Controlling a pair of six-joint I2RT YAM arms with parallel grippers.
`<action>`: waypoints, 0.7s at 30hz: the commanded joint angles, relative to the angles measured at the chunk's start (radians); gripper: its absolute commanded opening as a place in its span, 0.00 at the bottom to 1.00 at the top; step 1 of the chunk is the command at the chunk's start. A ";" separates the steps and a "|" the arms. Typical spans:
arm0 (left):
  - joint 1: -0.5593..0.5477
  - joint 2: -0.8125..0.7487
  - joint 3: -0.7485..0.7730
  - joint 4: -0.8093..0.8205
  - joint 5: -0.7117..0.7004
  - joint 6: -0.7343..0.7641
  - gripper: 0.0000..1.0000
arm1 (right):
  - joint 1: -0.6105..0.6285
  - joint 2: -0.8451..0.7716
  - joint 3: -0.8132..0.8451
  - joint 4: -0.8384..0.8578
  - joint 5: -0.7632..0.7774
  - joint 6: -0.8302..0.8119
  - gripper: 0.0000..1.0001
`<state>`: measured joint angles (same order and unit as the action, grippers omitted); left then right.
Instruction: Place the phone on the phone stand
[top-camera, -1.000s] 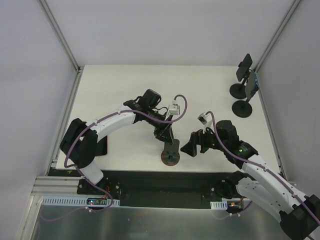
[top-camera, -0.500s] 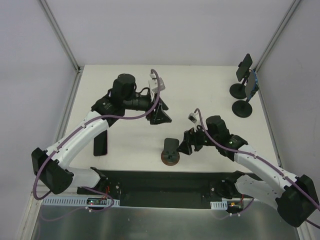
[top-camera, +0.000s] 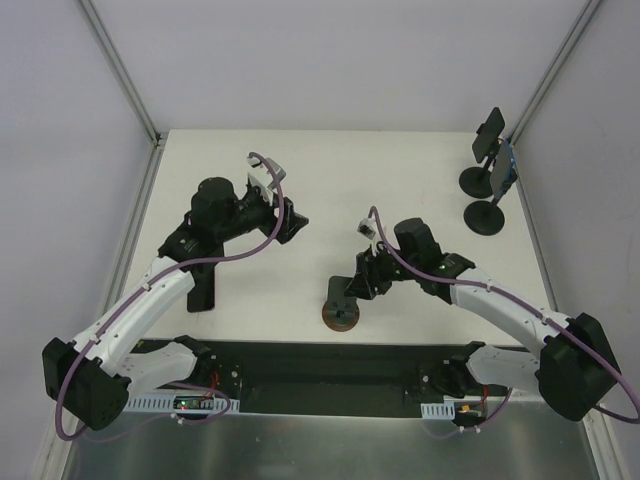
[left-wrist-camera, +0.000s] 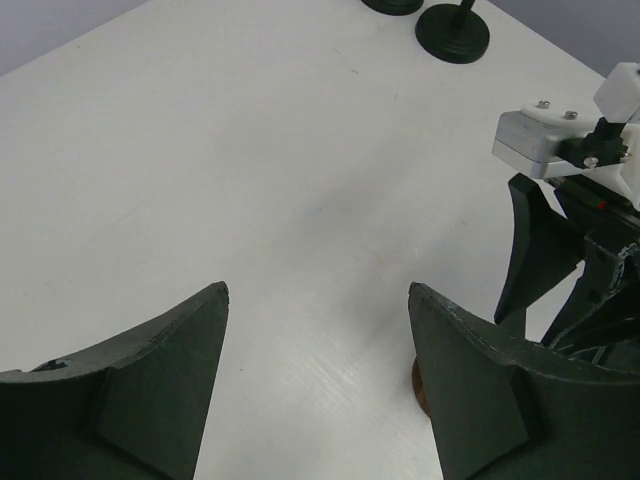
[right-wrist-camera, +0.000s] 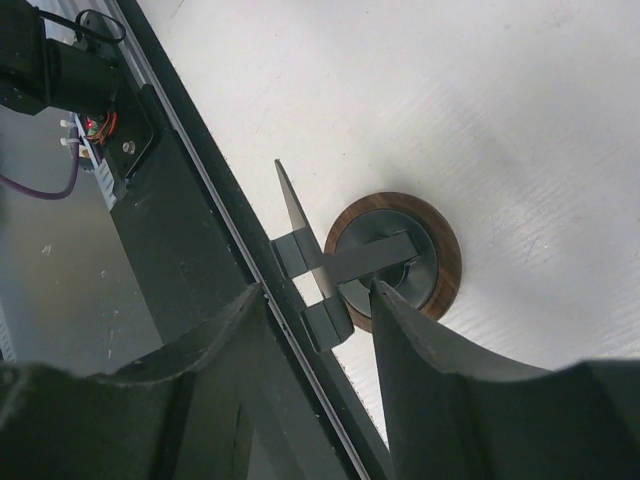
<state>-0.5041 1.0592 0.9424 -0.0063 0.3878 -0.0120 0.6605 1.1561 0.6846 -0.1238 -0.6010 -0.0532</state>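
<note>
The phone, a black slab, lies flat on the table at the left, partly under my left arm. The phone stand has a round brown base and a dark cradle, and it stands near the front edge with nothing on it. My right gripper is over the stand, its fingers either side of the cradle's lower clip with a gap still showing. My left gripper hangs open over bare table, well behind and left of the stand, holding nothing.
Two black stands carrying phones are at the back right corner. A black rail runs along the table's front edge just beyond the brown base. White walls close the table's sides and back.
My left arm drew back from the stand toward the back left and its jaws widened. My right gripper slid left onto the stand and its jaws narrowed around the cradle.
</note>
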 joint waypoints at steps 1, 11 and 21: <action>-0.004 -0.050 0.002 0.086 -0.069 0.040 0.72 | 0.010 0.025 0.046 0.038 -0.049 -0.042 0.47; 0.022 0.007 0.013 0.085 -0.021 0.015 0.71 | 0.016 0.074 0.052 0.101 -0.056 -0.022 0.45; 0.091 0.007 0.012 0.103 0.009 -0.028 0.71 | 0.016 0.013 0.004 0.119 0.073 -0.005 0.01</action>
<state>-0.4309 1.0729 0.9375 0.0444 0.3641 -0.0044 0.6762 1.2251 0.6971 -0.0433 -0.6224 -0.0513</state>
